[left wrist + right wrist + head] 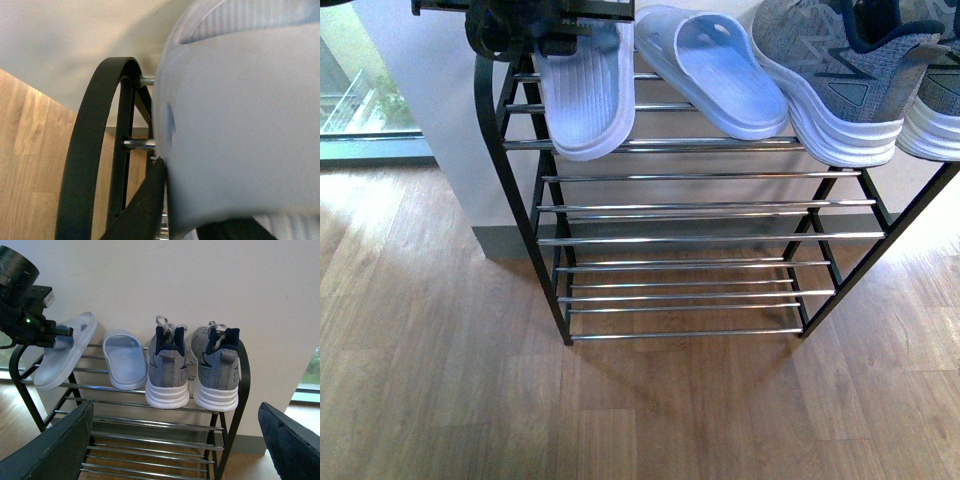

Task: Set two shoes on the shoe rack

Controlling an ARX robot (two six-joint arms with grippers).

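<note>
Sitting on one black shoe rack: two grey sneakers and two pale blue slides. Showing too: two dark grippers, left and right.

Two grey knit sneakers with white ribbed soles and navy collars. Two pale blue slides. The shoe rack is black-framed with silver rods. Brown wood-grain floor.

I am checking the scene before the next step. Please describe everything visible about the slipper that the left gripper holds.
The slipper is a pale blue slide of smooth foam-like material with a ribbed sole. It sits tilted at the top tier's left end on the shoe rack, heel overhanging the front rod. The left gripper is shut on its edge. It is apart from the second slipper.
</note>
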